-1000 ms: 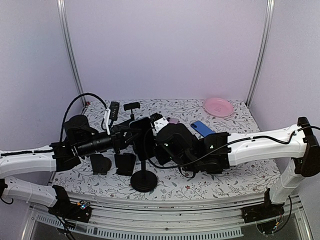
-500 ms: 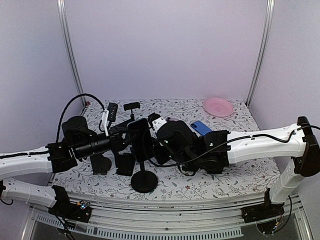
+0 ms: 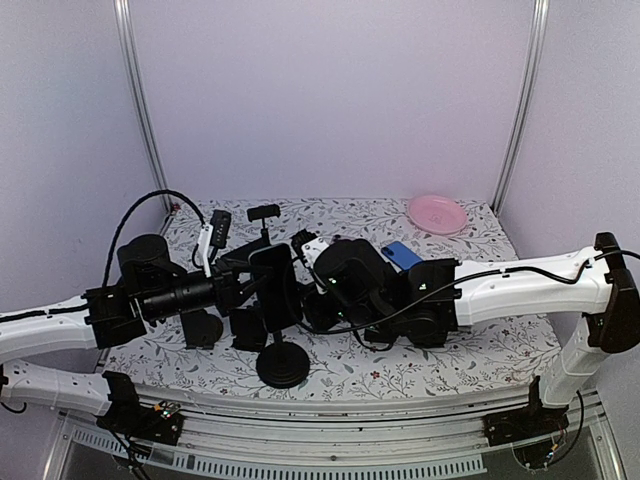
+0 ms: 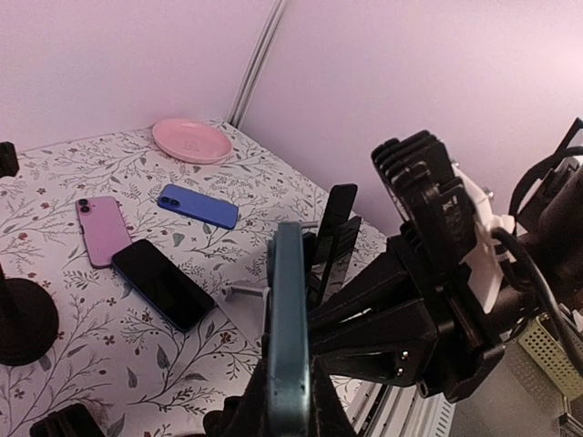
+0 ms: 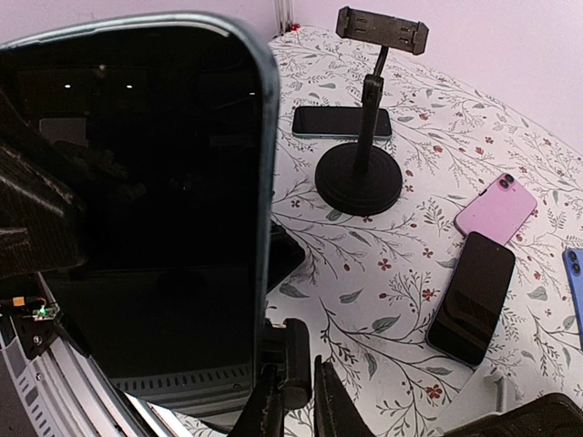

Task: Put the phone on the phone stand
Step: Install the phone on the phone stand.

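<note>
At the stand (image 3: pixel 283 366), phone (image 3: pixel 275 288) shifted left; left jaws grip it, right jaws unclear.

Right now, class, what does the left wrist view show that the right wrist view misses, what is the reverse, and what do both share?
Left wrist only: the pink plate. Right wrist only: a flat phone behind the round-based stand. Shared: the upright phone, edge-on versus screen-on, plus the pink phone and black phone.
</note>
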Robot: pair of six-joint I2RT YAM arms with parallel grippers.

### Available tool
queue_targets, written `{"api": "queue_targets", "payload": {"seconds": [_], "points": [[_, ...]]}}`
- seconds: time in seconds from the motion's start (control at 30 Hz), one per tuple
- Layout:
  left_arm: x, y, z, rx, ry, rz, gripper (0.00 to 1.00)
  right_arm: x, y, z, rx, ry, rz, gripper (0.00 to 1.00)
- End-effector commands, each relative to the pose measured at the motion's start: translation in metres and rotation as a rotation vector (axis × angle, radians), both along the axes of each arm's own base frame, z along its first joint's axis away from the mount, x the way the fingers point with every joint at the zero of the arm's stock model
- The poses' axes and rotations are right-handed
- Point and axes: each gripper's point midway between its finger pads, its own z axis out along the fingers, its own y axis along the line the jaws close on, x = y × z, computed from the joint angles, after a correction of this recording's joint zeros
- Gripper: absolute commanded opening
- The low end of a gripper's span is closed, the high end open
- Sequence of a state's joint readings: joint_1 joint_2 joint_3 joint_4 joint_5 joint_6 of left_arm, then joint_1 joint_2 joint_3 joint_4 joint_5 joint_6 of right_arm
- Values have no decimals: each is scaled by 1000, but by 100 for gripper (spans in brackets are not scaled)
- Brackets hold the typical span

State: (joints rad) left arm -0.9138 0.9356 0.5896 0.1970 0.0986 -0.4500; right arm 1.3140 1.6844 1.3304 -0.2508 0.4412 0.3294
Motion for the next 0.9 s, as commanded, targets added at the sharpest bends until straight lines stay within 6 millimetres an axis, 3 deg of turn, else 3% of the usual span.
{"api": "queue_targets", "payload": {"seconds": [0.0, 0.17, 0.4, 0.87], "points": [[6, 10, -44, 134, 75, 61, 0, -50, 37, 44, 172, 69, 244, 15], [4, 10, -45, 133, 76, 58, 0, -60, 35, 55, 212, 89, 294, 18], [3, 11, -42, 123, 67, 60, 0, -68, 29, 67, 245, 100, 328, 30], [1, 17, -38, 94, 21, 94, 0, -87, 32, 78, 312, 146, 420, 31]]}}
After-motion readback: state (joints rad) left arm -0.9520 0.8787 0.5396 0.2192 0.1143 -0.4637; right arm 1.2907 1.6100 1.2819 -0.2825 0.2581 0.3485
